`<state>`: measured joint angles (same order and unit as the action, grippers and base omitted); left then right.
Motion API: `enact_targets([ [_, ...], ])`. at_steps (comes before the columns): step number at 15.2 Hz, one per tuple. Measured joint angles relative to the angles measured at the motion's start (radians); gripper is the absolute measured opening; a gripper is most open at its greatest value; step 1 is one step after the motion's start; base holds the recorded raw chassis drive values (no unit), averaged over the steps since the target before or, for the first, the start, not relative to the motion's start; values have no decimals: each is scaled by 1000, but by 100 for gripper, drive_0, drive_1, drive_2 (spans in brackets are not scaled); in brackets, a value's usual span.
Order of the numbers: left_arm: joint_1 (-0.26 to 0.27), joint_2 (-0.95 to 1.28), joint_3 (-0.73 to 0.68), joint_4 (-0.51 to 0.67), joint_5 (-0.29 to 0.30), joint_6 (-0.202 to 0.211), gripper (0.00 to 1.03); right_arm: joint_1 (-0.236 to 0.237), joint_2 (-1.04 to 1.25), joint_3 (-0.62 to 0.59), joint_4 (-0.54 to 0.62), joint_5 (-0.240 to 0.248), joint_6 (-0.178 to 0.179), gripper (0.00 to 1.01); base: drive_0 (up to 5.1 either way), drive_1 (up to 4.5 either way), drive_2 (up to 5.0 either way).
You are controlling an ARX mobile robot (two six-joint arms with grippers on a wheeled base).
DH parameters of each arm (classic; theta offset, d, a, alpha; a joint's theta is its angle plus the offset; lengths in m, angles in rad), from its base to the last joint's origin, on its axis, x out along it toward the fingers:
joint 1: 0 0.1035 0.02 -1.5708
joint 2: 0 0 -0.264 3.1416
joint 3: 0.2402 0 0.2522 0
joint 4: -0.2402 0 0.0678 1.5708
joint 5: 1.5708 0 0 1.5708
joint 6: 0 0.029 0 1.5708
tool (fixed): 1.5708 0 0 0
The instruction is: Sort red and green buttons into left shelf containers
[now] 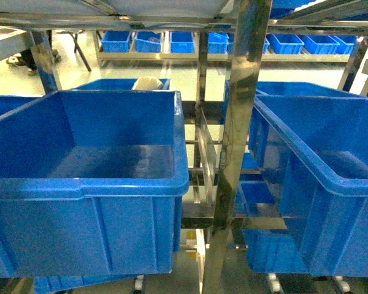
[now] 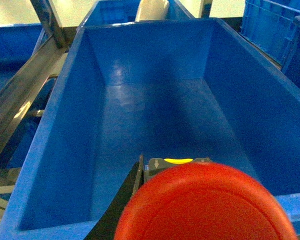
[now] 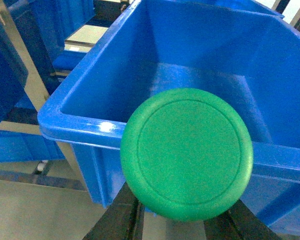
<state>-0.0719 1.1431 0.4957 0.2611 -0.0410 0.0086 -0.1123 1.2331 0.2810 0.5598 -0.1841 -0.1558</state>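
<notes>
Hidden parts: both button bodies below the caps out of sight in the wrist views; collars and bases not visible; neither arm nor either button seen in the head view.
Red button [image 2: 205,202]: cap fills the lower middle and lower right of the left wrist view, cut off by the bottom edge; flat face turned straight at the camera, long axis running away from the lens along the pincer.
Left pincer [image 2: 140,190]: only a dark finger edge and a grey block with a yellow mark visible just above and left of the red cap; clamped on the red button, though the contact itself sits behind the cap.
Left blue bin [image 2: 65,125]: deep, smooth-walled, open below and beyond the red cap; floor bare in the visible part.
Green button [image 3: 186,153]: round cap at centre and lower centre of the right wrist view, whole outline visible, face toward the camera, axis pointing back along the pincer.
Right pincer [image 3: 182,220]: dark fingers [image 3: 122,215] showing under the cap at the lower edge; closed on the green button, grip point hidden.
Right blue bin [image 3: 85,127]: near rim passing behind the green cap, interior in the upper right.
Shelf frame [image 1: 236,141]: shiny metal upright between the two bins in the head view.
</notes>
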Motion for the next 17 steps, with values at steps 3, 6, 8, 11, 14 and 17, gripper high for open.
enact_targets([
  [3, 0, 0, 0, 0, 0, 0, 26, 0, 0, 0, 2, 0, 0, 24, 0, 0, 0],
  [6, 0, 0, 0, 2, 0, 0, 26, 0, 10, 21, -8, -14, -18, 24, 0, 0, 0],
  [8, 0, 0, 0, 2, 0, 0, 26, 15, 10, 69, -29, -18, -25, 24, 0, 0, 0],
  [11, 0, 0, 0, 1, 0, 0, 26, 19, 86, 202, -110, -11, -21, 24, 0, 0, 0],
  [14, 0, 0, 0, 1, 0, 0, 26, -41, 364, 482, -217, 0, -37, 24, 0, 0, 0],
  [17, 0, 0, 0, 1, 0, 0, 26, -51, 554, 671, -289, 28, -72, 24, 0, 0, 0],
])
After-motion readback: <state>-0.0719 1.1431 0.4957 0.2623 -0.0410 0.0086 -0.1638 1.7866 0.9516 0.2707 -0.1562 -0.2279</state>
